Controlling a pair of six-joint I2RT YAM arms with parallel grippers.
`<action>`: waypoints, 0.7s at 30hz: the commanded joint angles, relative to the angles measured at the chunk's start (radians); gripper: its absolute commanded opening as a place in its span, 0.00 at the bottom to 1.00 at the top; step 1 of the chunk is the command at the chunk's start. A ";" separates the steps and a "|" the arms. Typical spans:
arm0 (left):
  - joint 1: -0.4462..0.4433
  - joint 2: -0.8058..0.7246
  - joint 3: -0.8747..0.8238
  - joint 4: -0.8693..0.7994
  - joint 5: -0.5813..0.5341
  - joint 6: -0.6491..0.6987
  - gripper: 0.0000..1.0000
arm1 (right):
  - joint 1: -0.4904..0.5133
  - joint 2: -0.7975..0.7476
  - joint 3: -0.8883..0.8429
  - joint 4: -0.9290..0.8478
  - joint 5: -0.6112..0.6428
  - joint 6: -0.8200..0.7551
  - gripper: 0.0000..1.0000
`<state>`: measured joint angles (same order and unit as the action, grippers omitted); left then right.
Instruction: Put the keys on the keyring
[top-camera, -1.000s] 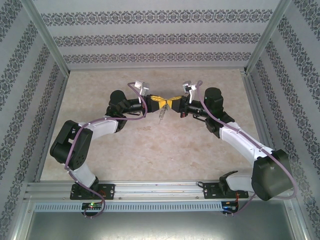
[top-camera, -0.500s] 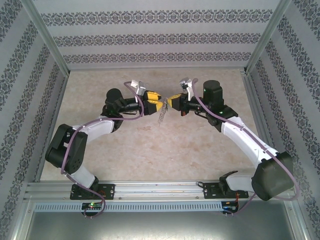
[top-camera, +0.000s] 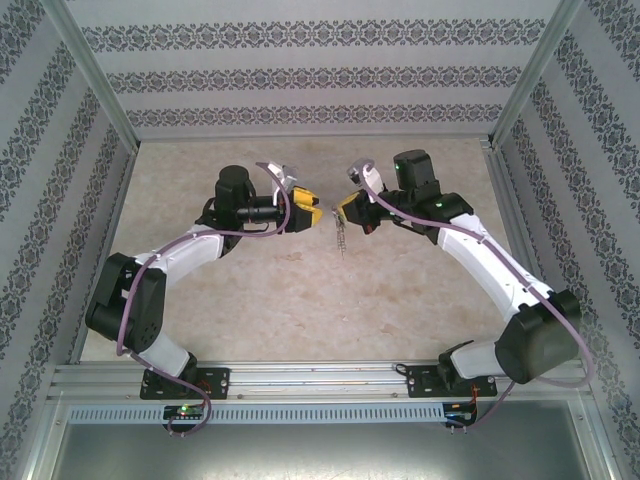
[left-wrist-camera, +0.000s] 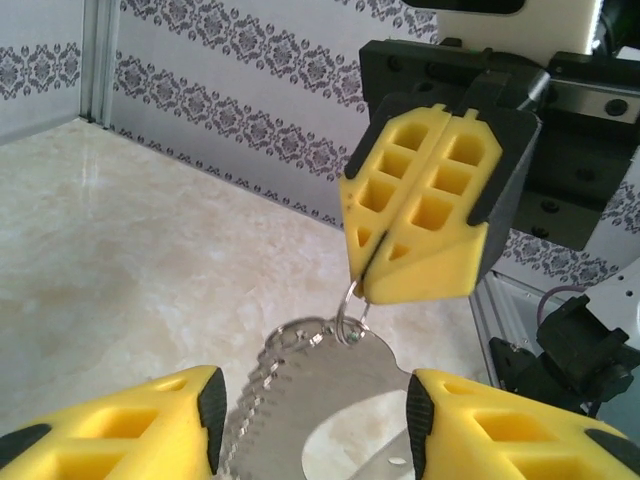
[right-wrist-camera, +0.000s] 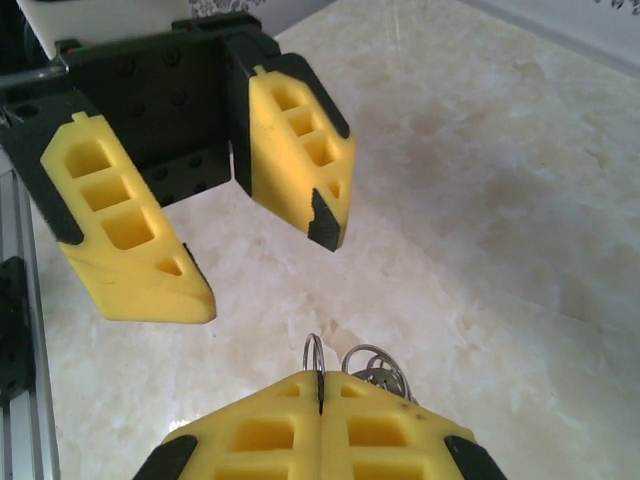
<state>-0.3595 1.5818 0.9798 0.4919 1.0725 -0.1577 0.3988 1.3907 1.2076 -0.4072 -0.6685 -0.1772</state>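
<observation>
Finding: the right end effector (left-wrist-camera: 378, 285) is fully closed. Its yellow pads meet at their very tips on a small wire ring (left-wrist-camera: 341, 312). The keyring (left-wrist-camera: 330, 362) hangs free directly beneath the right end effector, raised off the surface (left-wrist-camera: 120, 250), with its beaded row (left-wrist-camera: 250, 400) trailing down one side. The left end effector (right-wrist-camera: 260, 268) faces the right end effector at close range, partly open and empty. From the left wrist view its fingers sit either side of the hanging loop and touch nothing. Whether the keys are already among the hanging metal cannot be told. Assessment: the step in hand appears to be a second grip on the loop, so that it can be steadied or opened for threading. Recommendations: bring the left end effector in level and square to the right end effector. Seat its pads on the solid flat of the loop just below the right end effector, not on the beaded row, which would likely roll and slip. Close slowly, since a loop hung from a single ring will probably swing or twist at first contact. The right end effector should keep its clamp until the left clearly has the loop. Risk noted: the wire ring is pinched only at the pad tips, so a sideways knock could pull it out and drop the keyring. The yellow pads of the two end effectors should also be kept from striking each other.
</observation>
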 joint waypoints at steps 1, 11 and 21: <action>0.001 -0.017 0.048 -0.138 0.036 0.097 0.48 | 0.018 0.017 0.051 -0.064 0.001 -0.067 0.00; -0.039 0.025 0.138 -0.331 0.034 0.213 0.40 | 0.066 0.073 0.138 -0.187 0.089 -0.145 0.00; -0.042 0.035 0.141 -0.334 0.049 0.212 0.38 | 0.068 0.092 0.161 -0.203 0.116 -0.159 0.00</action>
<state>-0.3935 1.6100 1.0977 0.1829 1.0916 0.0238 0.4610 1.4712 1.3308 -0.5991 -0.5674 -0.3149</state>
